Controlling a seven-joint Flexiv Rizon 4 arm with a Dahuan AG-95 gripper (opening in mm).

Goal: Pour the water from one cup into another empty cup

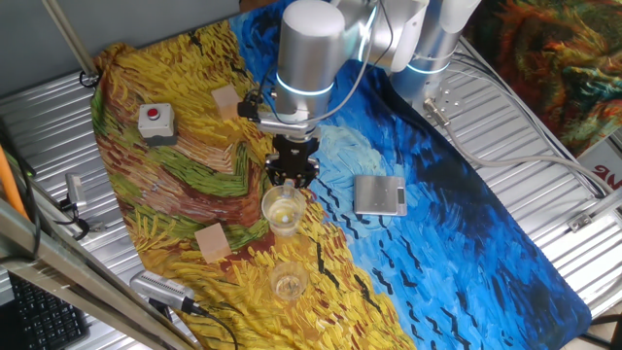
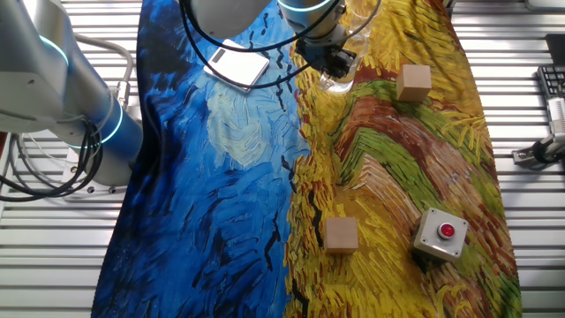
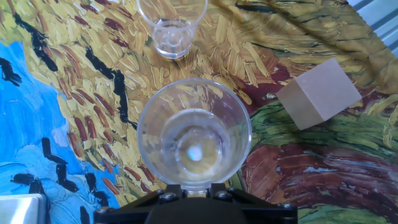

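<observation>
Clear glass tumbler, one of two cups, stands upright on the yellow part of the painted cloth [image 1: 175, 185] that covers the desk [image 1: 544, 185]. Hand view looks straight down into it [image 3: 194, 134]: round rim, a bright glint at the bottom, the water [image 3: 195, 153] only faintly readable through the wall.

End effector [image 1: 292, 177] sits just behind and above the tumbler, dark fingers at the rim's near side. Hand view shows the black finger base touching the lower edge of the rim; whether the fingers are clamped on the wall or merely alongside, cannot tell. In the other fixed view the end effector [image 2: 331, 64] covers most of the tumbler [image 2: 340, 81].

Another empty cup [image 1: 290, 281], shorter, stands upright near the tumbler, toward the cloth's front edge, apart from it; hand view puts it [image 3: 172, 26] at the top of frame.

Also on the cloth:
- two tan wooden blocks, one [image 1: 212, 240] left of the cups, one [image 1: 225, 100] farther back
- grey box with a red button [image 1: 155, 122]
- small silver scale [image 1: 379, 195] on the blue part, right of the tumbler
</observation>
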